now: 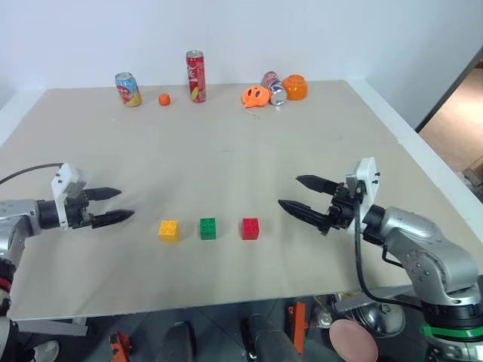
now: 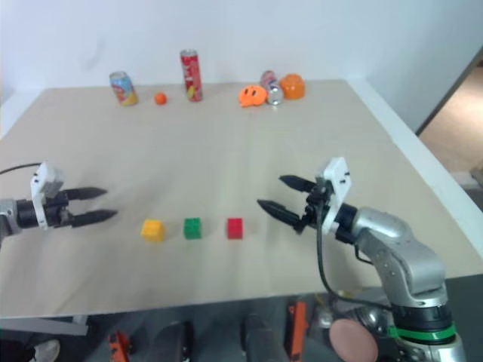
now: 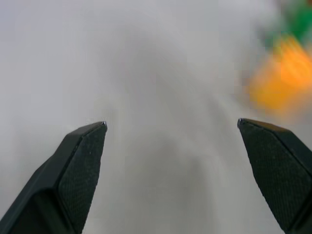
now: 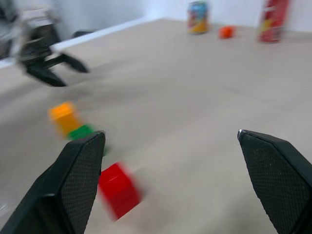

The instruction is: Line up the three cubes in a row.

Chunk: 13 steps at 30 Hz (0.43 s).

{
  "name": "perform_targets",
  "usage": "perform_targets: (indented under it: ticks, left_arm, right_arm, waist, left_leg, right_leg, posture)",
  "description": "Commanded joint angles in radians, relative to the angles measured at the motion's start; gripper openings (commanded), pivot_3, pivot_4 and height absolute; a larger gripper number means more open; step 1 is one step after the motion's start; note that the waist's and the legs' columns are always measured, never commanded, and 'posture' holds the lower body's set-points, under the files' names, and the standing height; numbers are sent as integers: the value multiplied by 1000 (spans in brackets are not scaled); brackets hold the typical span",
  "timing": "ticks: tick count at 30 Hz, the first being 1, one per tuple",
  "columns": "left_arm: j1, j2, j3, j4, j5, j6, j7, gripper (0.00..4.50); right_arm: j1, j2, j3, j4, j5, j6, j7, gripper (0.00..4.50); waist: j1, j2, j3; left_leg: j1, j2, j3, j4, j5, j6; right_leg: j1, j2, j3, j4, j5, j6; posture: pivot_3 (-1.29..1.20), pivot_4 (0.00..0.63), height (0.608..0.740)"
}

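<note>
Three studded cubes sit side by side near the table's front edge: the yellow-orange cube (image 1: 169, 230) on the left, the green cube (image 1: 207, 228) in the middle and the red cube (image 1: 250, 228) on the right. My left gripper (image 1: 113, 206) hovers to the left of the yellow-orange cube, open and empty, pointing toward the row. To the right of the red cube my right gripper (image 1: 300, 194) is open and empty too, pointing left. In the right wrist view the red cube (image 4: 119, 190) lies near one finger, with the green cube (image 4: 82, 131) and yellow-orange cube (image 4: 64, 117) beyond it.
Along the beige table's (image 1: 226, 158) far edge stand a short can (image 1: 128, 90), a small orange ball (image 1: 164, 99), a tall red can (image 1: 196, 76), a tipped can (image 1: 275, 87) and two orange rounded toys (image 1: 256, 96) (image 1: 295, 86). The table's right edge runs close behind my right arm.
</note>
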Motion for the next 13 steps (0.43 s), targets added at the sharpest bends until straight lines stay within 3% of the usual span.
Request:
perform_targets:
  ticks: [1, 6, 13]
  left_arm:
    - [166, -81, 244, -291, -104, 146, 330, 4451]
    - [346, -298, 402, -696, -215, 284, 717, 4451]
    - [450, -468, 475, -854, -272, 328, 912, 4451]
  right_arm:
    - [-70, 75, -2, 57, -67, -49, -112, 4500]
    - [-156, 208, -3, 206, -171, -107, -274, 4500]
    - [-180, 332, 17, 258, -204, -146, -320, 4500]
  waist:
    - [-3, 0, 0]
    - [2, -1, 0]
    - [7, -1, -1]
  left_leg:
    - [0, 1, 0, -1, 0, 0]
    - [1, 0, 0, -1, 0, 0]
    - [2, -1, 2, 0, 1, -1]
  right_leg:
    - [0, 0, 0, 0, 0, 0]
    - [0, 0, 0, 0, 3, 5]
    - [3, 0, 2, 0, 2, 3]
  posture:
    - [0, 150, 740]
    - [0, 150, 740]
    - [0, 150, 740]
